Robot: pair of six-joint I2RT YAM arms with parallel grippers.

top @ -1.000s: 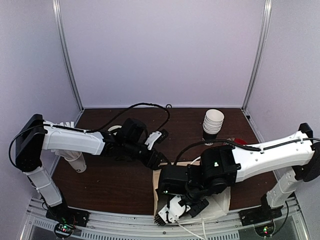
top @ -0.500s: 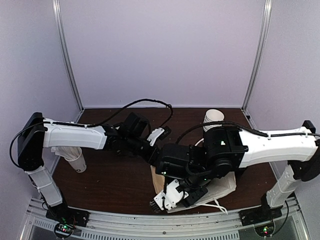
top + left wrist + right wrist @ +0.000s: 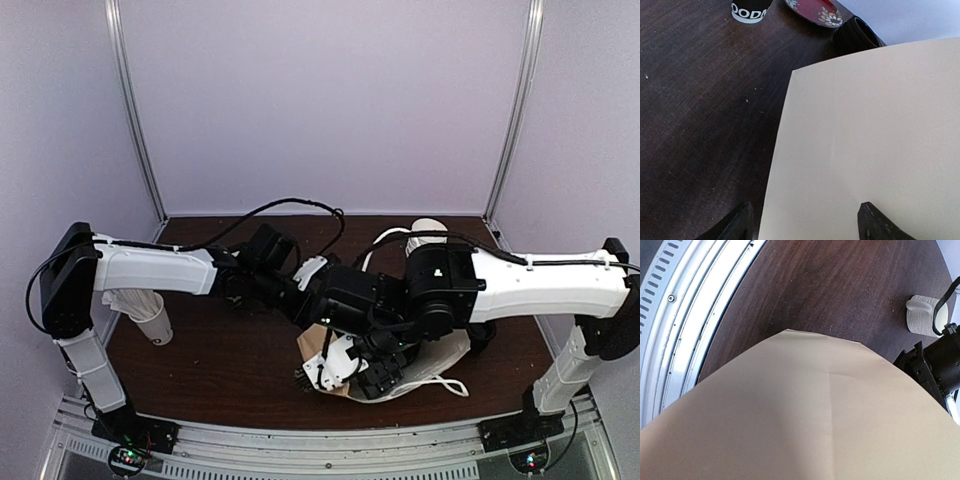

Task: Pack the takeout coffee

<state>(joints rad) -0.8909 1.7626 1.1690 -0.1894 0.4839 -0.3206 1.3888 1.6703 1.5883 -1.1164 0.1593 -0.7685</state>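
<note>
Coffee not packed yet.
Tan paper bag (image 3: 865, 140) at near edge; black paper cup (image 3: 750, 7) outside. Left gripper (image 3: 806, 222) spread wide; right gripper (image 3: 338, 368): cannot tell.

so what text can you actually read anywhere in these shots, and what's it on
"OODA": lettering on the small black paper cup, cut off at both ends in the left wrist view.
Beige paper bag: blank.
Red floral plate: pattern only, no words.
Top view: nothing legible.

A black paper cup (image 3: 750, 7), white lettering showing, is standing upright on the bench (image 3: 700, 100), right of centre, its top cropped.
</note>
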